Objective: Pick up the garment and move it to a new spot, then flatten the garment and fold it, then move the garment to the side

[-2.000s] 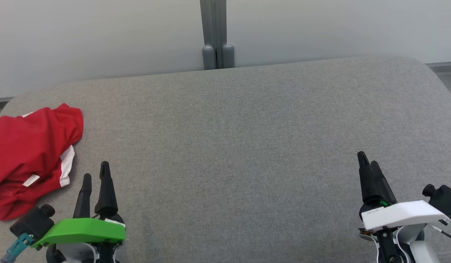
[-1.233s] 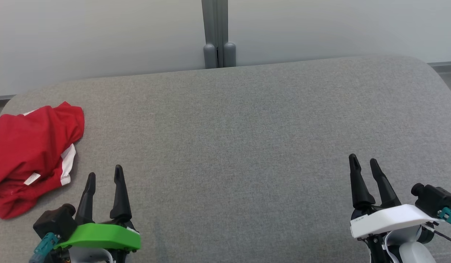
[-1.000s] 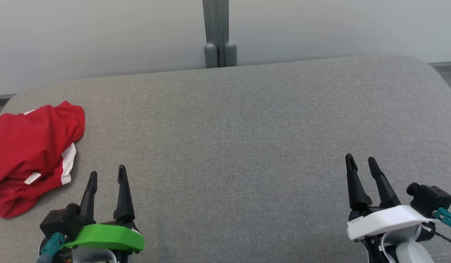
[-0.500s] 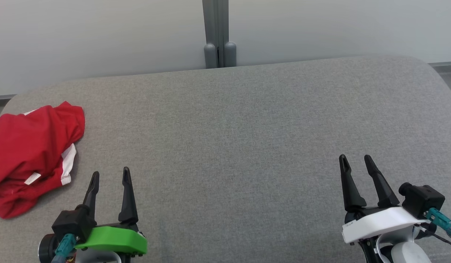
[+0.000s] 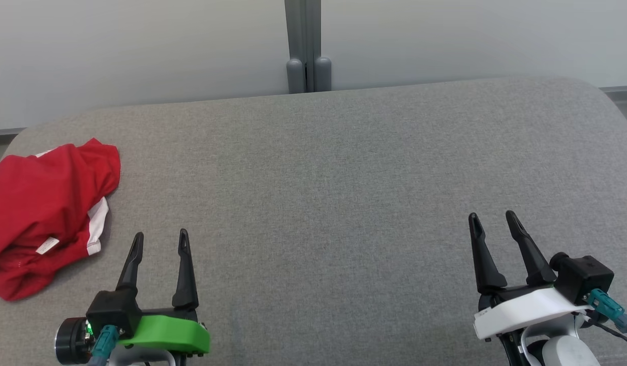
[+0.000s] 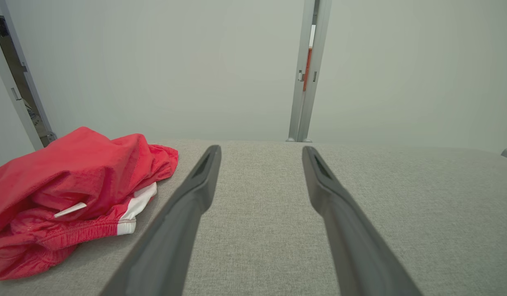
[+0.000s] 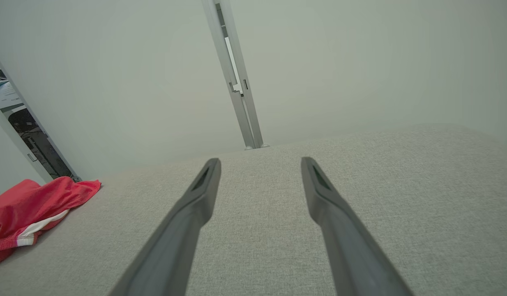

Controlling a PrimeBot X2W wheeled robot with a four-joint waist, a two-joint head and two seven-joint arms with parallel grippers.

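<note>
One red garment (image 5: 44, 203), two grippers, one grey padded table (image 5: 344, 173): that is all we count at our workstation. Our left gripper (image 5: 160, 234) stands with its jaws spread wide and empty. The crumpled garment, trimmed in white, lies just to this gripper's left and a little ahead, apart from it. Our right gripper (image 5: 492, 214), jaws equally wide and empty, sits well to the garment's right across bare cloth. Ahead of both grippers, one grey post (image 5: 304, 46) rises against a pale wall (image 5: 140, 51). The frame cuts off the garment's far left edge, and its folds hide its cut. One small white tag (image 5: 48, 245) shows, its print unreadable. Neither gripper touches the table.
</note>
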